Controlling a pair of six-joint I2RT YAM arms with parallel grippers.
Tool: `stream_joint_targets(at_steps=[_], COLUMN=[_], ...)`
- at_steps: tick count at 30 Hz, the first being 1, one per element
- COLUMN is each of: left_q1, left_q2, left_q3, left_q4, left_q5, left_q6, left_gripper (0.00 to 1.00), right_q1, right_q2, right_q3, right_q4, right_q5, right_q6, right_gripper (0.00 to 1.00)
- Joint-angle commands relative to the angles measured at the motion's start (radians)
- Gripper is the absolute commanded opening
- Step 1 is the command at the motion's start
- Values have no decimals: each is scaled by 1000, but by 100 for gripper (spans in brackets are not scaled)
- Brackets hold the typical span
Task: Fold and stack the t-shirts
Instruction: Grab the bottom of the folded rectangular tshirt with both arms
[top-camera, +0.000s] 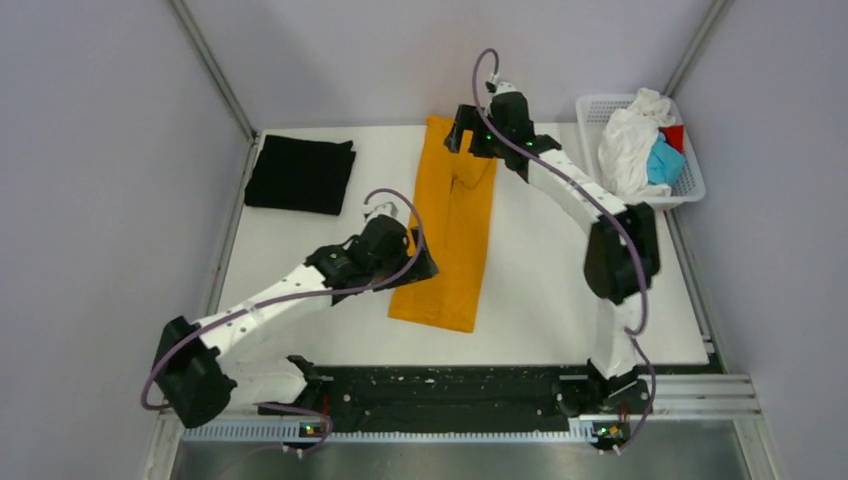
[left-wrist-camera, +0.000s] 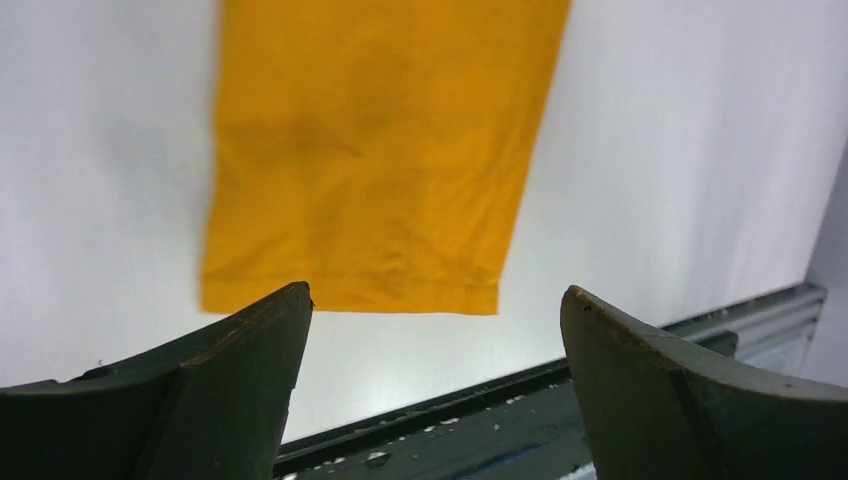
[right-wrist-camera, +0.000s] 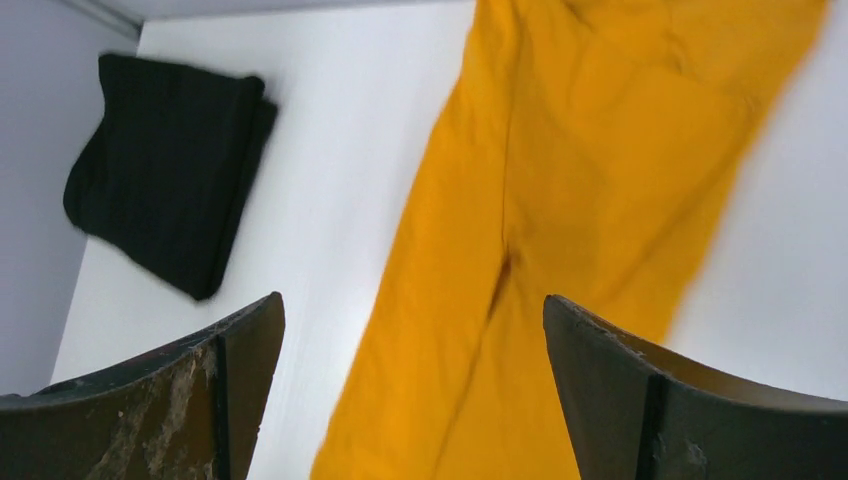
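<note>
- one orange-yellow cloth t-shirt (top-camera: 452, 240), long strip on white surface (top-camera: 560, 290); crosswise fold due.
- left hand (left-wrist-camera: 435, 292), right hand (right-wrist-camera: 412, 300): open, empty.
- nxt: pinch end, fold over.

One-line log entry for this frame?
orange shirt: flat long strip, mid-table | black shirt: folded, far left | left gripper: open, near hem | right gripper: open, far end | basket: loaded
</note>
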Motion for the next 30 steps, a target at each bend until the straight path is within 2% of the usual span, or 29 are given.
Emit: stream_joint_targets(at_steps=[1,2,5,10,15,20,27,30], left_q1=[63,95,199,236,239,238,239,243], left_q2=[-143,-168,-167,-97,17,112,181,198], left_q3=[-106,-142,-216,-253,-227,-255,-264,-259], left_q4=[-240,-231,-192,-92,-89,-37,-5,11], left_q5=[-191,-165,-32,90,155,182,153,140], left_q6=[47,62,111,146,175,185,184,192], left_gripper=[99,99,99,92,76,61,55,49], right_q1=[105,131,215,354,470,522,595,613], right_q2=[-416,-486,-659,-817,-811,-761,-693,-679], right_q3=[-498,-635,-868,-1066,-1120,-1163,-1170,-1172], right_q4=[-87,-107,-162,-218,-203,-158,-141,-145], right_q5=[189,214,235,193,206,223,221,222], right_q6=[-19,0,46,177,289,362,387,389], right_gripper=[99,99,97,94,91,84,74,73])
